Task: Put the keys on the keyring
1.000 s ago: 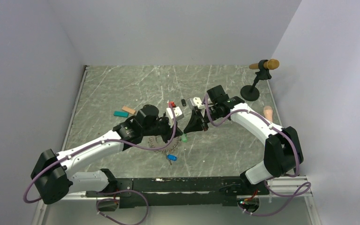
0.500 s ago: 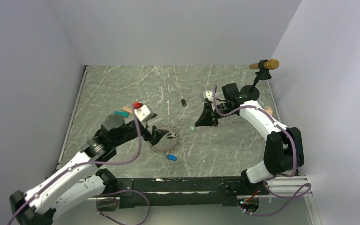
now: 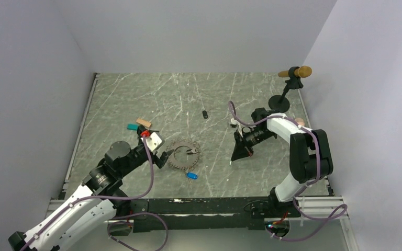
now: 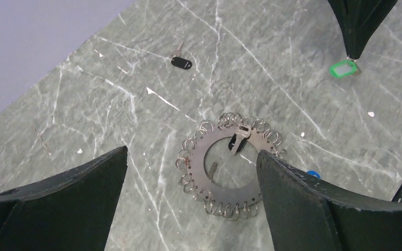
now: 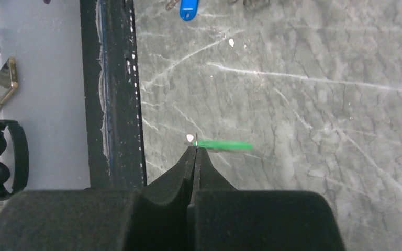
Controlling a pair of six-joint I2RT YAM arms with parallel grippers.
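The keyring, a flat dark ring fringed with small loops, lies on the marble table. My left gripper hovers open just left of it and holds nothing. The green key hangs sideways from my right gripper, which is shut on it low over the table, right of the ring. The blue key lies loose just in front of the ring.
A black key fob lies behind the ring. Teal and tan blocks sit at the left. A black stand with a wooden piece is at the back right. The black front rail runs near my right gripper.
The left gripper opened and drew back to the left, leaving the keyring flat on the table. The right gripper carried the green key away from the ring, rightward and then toward the front.
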